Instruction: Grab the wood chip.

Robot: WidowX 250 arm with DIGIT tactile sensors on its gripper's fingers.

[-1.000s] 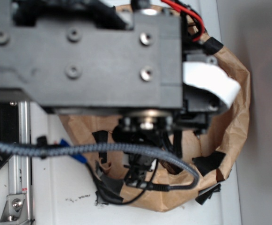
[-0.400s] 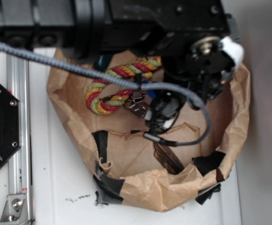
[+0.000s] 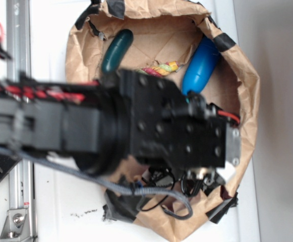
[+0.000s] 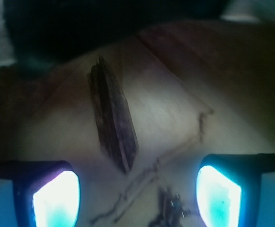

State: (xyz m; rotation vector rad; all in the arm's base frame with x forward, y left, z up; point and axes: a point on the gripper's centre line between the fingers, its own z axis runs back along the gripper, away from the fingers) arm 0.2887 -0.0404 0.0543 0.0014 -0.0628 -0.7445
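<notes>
Wrist view showed the wood chip point(image 4: 112, 119) lying flat beyond the spread-apart gripper point(image 4: 136, 196) | exterior hid both under the arm point(image 3: 136, 126) | rope previously exposed, since mostly covered.

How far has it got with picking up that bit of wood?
Done: the arm is over the paper-lined bin, and the wrist view shows the wood chip lying flat just ahead of the gripper. In hand: lining up, since the chip sits left of centre between the open fingers. Left: lower, close on the chip and lift it. Nothing is held yet.
</notes>
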